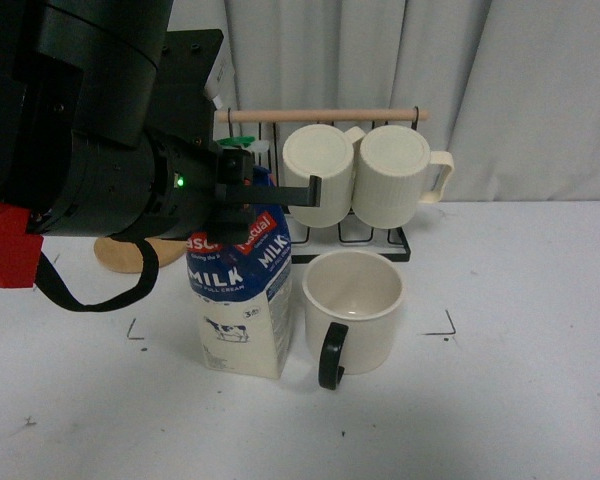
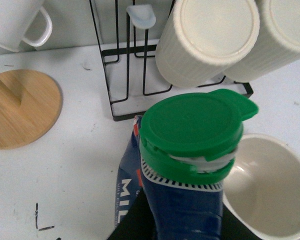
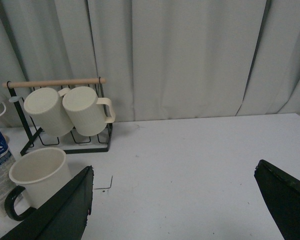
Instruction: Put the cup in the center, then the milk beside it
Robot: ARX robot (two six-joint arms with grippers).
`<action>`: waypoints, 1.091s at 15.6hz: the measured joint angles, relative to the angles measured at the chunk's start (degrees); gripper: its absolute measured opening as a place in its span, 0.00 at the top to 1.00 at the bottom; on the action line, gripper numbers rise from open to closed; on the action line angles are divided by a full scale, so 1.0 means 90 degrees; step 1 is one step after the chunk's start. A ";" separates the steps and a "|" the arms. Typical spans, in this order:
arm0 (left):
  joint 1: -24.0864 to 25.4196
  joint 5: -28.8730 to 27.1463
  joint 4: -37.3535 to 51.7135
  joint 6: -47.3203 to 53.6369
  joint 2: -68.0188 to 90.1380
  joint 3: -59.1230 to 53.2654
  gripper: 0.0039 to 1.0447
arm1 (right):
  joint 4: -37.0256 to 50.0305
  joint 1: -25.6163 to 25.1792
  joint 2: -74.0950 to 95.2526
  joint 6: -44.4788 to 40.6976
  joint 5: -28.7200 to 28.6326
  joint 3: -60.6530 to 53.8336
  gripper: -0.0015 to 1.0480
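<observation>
Clamping milk carton (image 1: 238, 300) in left gripper (image 1: 275, 190) jaws, frame centre | standing on table (image 1: 500, 400) beside cup (image 1: 352, 300) | ease open, rise straight, avoid tipping | holding right gripper (image 3: 174, 172) jaws spread

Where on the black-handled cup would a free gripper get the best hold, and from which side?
Probably the cup wall at the rim, pinched from above on the side away from the milk. It stands upright with an open mouth, the milk crowds its other side, and the right gripper is open.
</observation>
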 joint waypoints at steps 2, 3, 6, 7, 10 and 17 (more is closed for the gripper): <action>-0.0012 0.0027 -0.0002 -0.0134 -0.0005 0.0214 0.66 | 0.0002 0.0000 0.0000 0.0000 0.0000 0.0000 0.06; -0.0012 0.0090 -0.0068 -0.0194 -0.0005 0.0216 0.54 | 0.0000 0.0000 0.0000 0.0000 0.0002 0.0000 0.06; 0.0078 0.0350 -0.0134 -0.0476 -0.0182 0.0165 0.23 | 0.0000 0.0000 0.0000 0.0000 0.0002 0.0000 0.06; 0.0175 0.0505 -0.0068 -0.0644 -0.0481 0.0029 0.11 | 0.0000 0.0000 0.0000 0.0000 0.0002 0.0000 0.06; 0.0607 0.0831 0.0415 -0.0894 -0.1766 -0.0561 0.06 | 0.0000 0.0000 0.0000 0.0000 0.0002 0.0000 0.06; 0.2305 0.0787 0.1185 0.0398 -0.5277 -0.2766 0.28 | 0.0000 0.0000 0.0000 0.0000 0.0002 0.0000 0.06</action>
